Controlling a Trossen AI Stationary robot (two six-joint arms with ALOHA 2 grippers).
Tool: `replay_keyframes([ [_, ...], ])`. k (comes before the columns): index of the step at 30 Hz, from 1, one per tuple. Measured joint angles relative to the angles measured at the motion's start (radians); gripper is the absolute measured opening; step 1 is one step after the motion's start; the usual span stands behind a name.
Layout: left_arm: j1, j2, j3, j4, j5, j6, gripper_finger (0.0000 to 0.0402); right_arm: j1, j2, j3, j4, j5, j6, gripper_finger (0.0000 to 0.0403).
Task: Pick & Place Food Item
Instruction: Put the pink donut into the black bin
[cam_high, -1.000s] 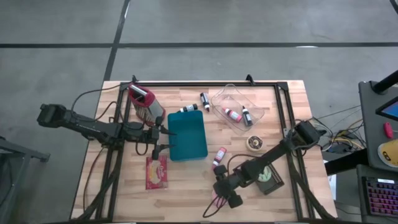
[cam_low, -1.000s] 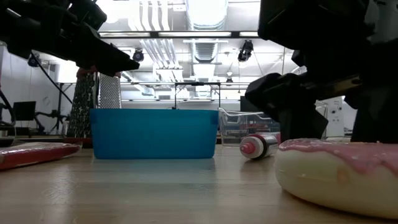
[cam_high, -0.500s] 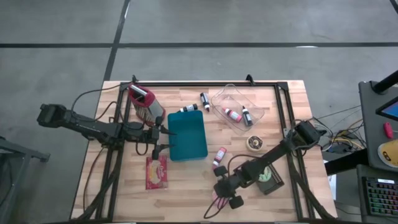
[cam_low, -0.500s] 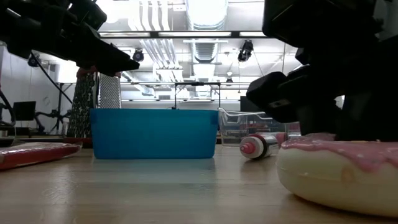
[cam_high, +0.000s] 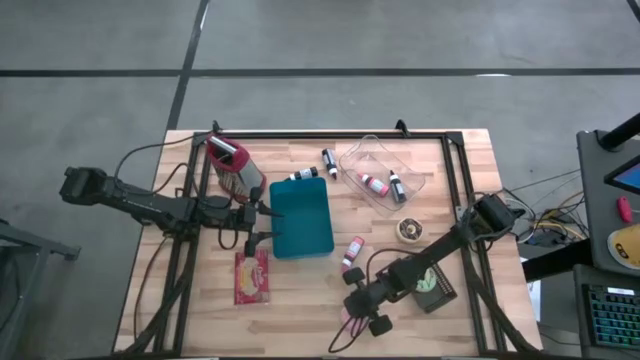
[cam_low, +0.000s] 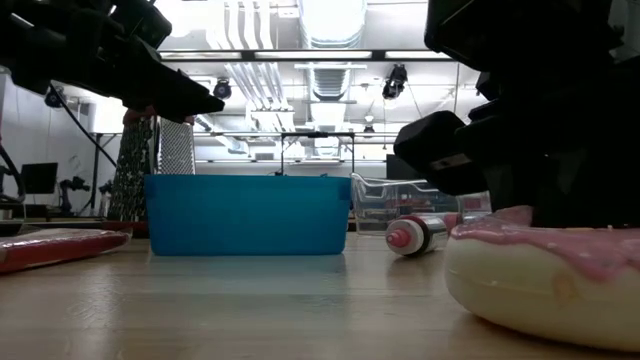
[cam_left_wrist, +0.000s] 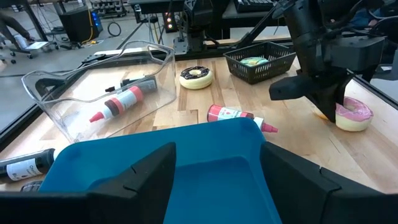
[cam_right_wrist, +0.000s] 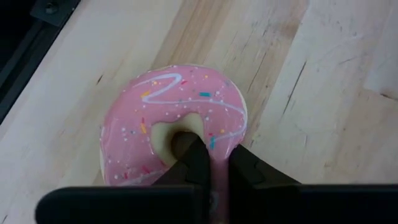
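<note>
A pink-iced doughnut (cam_right_wrist: 168, 124) lies flat on the wooden table near its front edge, close in the low view (cam_low: 540, 285) and mostly hidden under the arm in the high view. My right gripper (cam_right_wrist: 216, 152) stands over it, shut on its ring. A blue bin (cam_high: 302, 218) sits on its base at the table's middle. My left gripper (cam_high: 262, 222) hangs open over the bin's left rim, touching nothing. My right gripper pinches the doughnut's ring (cam_right_wrist: 219, 142) between its two fingers, one finger (cam_right_wrist: 196, 155) down in the hole and the other (cam_right_wrist: 245, 162) outside the rim. The fingers come from above, pointing down. The doughnut lies flat with its underside on the table (cam_low: 250, 310).
Behind the bin stand a metal grater (cam_high: 232, 165) and a clear tub (cam_high: 380, 175) with small bottles. A red packet (cam_high: 253, 277) lies at the front left. A red bottle (cam_high: 352, 252), a chocolate doughnut (cam_high: 408, 231) and a black basket (cam_high: 432, 285) are near my right arm.
My right gripper has stayed down at the pink doughnut, and its fingers have shut on the ring. The doughnut stays on the table.
</note>
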Motion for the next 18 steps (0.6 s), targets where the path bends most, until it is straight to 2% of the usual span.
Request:
replay_keyframes([
  [18, 0.0, 0.0, 0.0, 0.0, 0.0, -0.002, 0.0238, -0.001, -0.001, 0.0, 0.041, 0.03, -0.105, 0.0018],
])
